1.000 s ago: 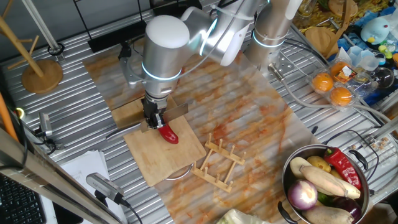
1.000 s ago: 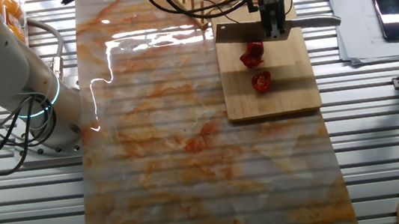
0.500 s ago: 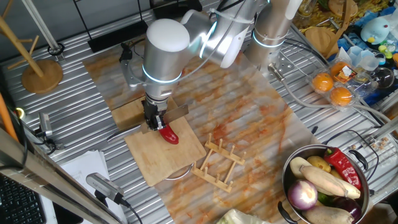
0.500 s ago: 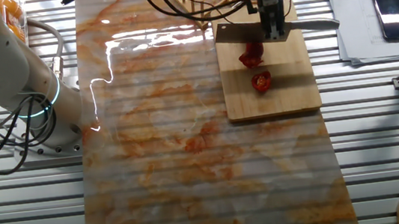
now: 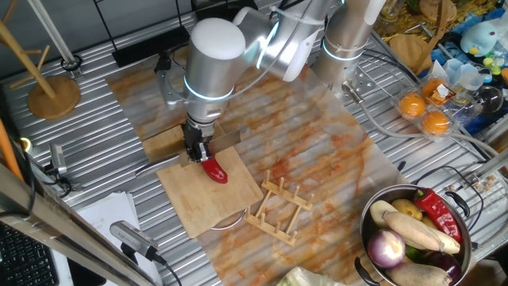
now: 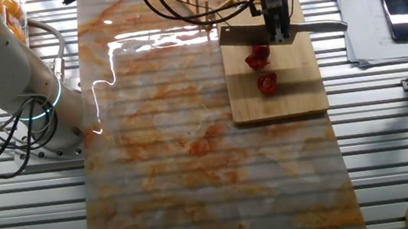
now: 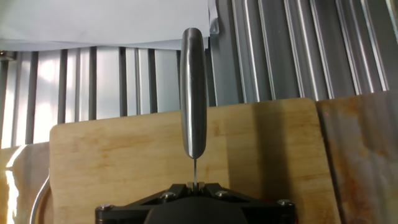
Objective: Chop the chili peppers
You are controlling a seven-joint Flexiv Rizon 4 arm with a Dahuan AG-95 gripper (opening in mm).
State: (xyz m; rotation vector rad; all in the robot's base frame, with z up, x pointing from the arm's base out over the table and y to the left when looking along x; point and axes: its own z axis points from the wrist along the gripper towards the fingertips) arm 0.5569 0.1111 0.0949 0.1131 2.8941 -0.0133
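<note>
The chili peppers lie on the wooden cutting board as two red pieces, one just under the knife and one nearer the board's middle. In one fixed view they read as a single red shape. My gripper is shut on a knife, gripping it where the blade meets the handle. The blade runs across the board's far edge beside the upper piece. In the hand view the knife's steel handle points away from the gripper over the board; no pepper shows there.
A wooden rack stands beside the board. A metal bowl of mixed vegetables sits at the front right, oranges behind it. A phone lies on paper, and a round wooden stand is at the far left.
The arm's upper joint has shifted a little. The knife is still by the upper pepper piece, which looks as it did before. The pieces have not moved.
</note>
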